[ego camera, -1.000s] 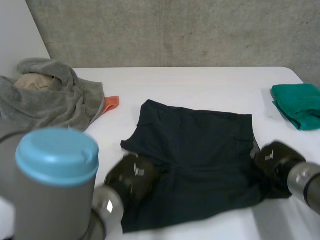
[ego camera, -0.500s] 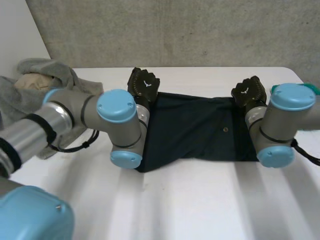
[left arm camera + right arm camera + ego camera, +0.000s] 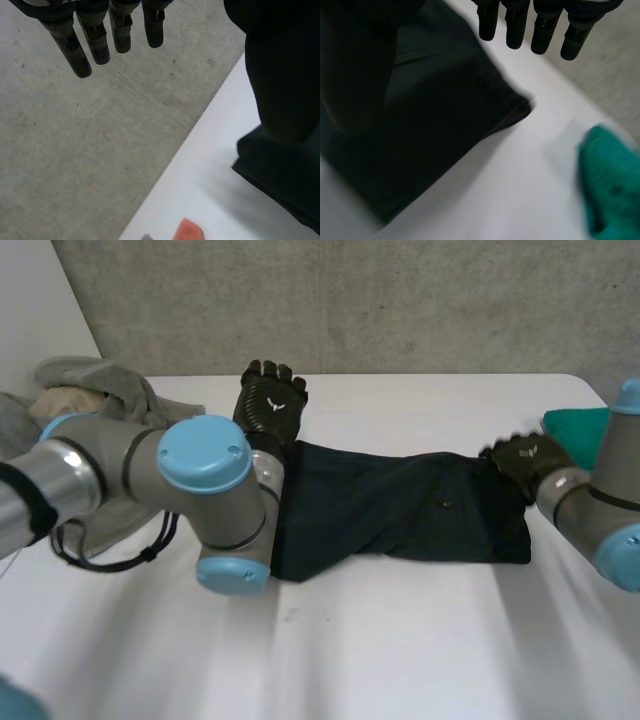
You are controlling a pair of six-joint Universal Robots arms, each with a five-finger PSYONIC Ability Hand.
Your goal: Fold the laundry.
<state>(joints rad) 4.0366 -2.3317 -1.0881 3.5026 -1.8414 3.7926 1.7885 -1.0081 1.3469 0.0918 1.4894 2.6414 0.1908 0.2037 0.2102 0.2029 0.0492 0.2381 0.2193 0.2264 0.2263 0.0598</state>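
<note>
Dark shorts [image 3: 400, 508] folded over, left hand [image 3: 268, 405] lifted clear, right hand [image 3: 525, 462] drawn back

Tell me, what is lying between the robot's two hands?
The dark folded garment lies between the left hand and right hand, in the head view.

The dark garment [image 3: 400, 510] was a soft, matt woven cloth, creased where it lay doubled. The surface [image 3: 400, 640] under it looked smooth, white and matt. The left hand [image 3: 268, 405] and right hand [image 3: 525, 462] were black and matt, plastic in look, and the fingers [image 3: 95, 42] were ridged in segments. The left arm [image 3: 80, 465] was grey with a dull metal sheen, and its cap [image 3: 203, 453] was smooth light-blue plastic. The grey towel [image 3: 110, 390] looked thick and fuzzy, and the green cloth [image 3: 575, 427] looked soft and matt. The wall [image 3: 400, 300] was rough, pitted concrete.
</note>
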